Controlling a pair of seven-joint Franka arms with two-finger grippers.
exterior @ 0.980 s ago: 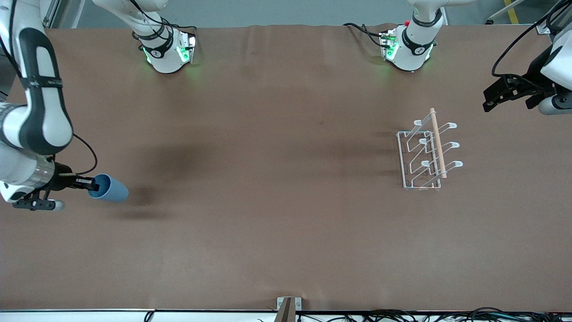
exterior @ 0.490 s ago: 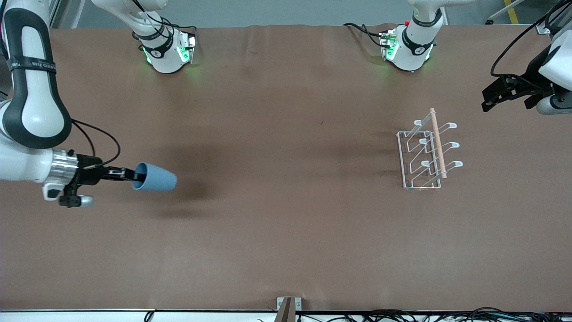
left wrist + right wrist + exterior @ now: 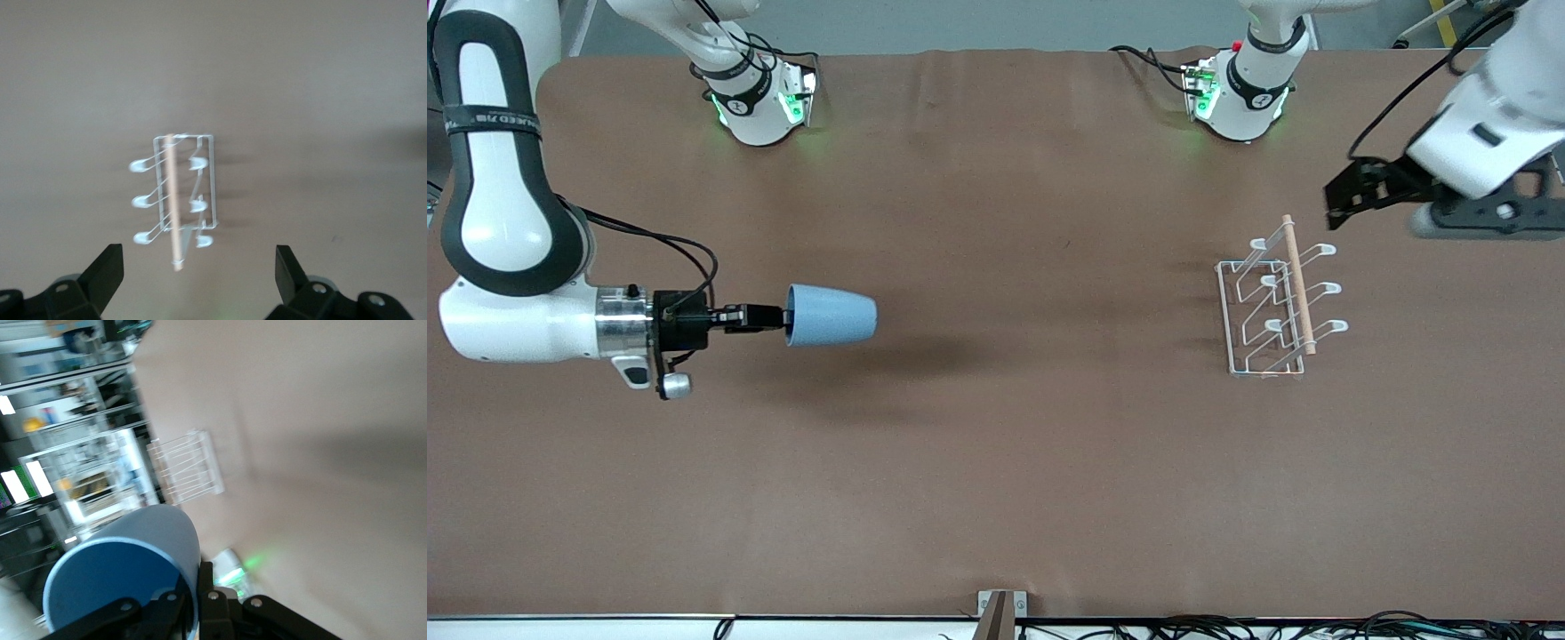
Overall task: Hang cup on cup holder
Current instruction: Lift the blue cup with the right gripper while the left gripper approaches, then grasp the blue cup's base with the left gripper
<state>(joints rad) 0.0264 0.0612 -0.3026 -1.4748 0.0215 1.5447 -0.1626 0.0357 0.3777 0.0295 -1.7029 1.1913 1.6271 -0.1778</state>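
The light blue cup [image 3: 831, 316] hangs on its side above the table, its base pointing toward the left arm's end. My right gripper [image 3: 781, 317] is shut on the cup's rim, one finger inside and one outside; the right wrist view shows that grip [image 3: 200, 590] on the cup [image 3: 127, 577]. The white wire cup holder [image 3: 1272, 307] with its wooden rod stands on the table toward the left arm's end. My left gripper [image 3: 1338, 197] hovers open and empty beside the cup holder's top end. In the left wrist view the cup holder [image 3: 177, 200] lies just ahead of the open left gripper [image 3: 199, 267].
Both arm bases [image 3: 760, 98] [image 3: 1240, 89] stand along the table's edge farthest from the front camera. A small metal bracket [image 3: 1000, 609] and cables sit at the nearest edge. Brown cloth [image 3: 1032, 444] covers the table between cup and cup holder.
My right arm has carried the cup from the right arm's end toward the table's middle, turning it level. My left gripper has swung in toward the cup holder.
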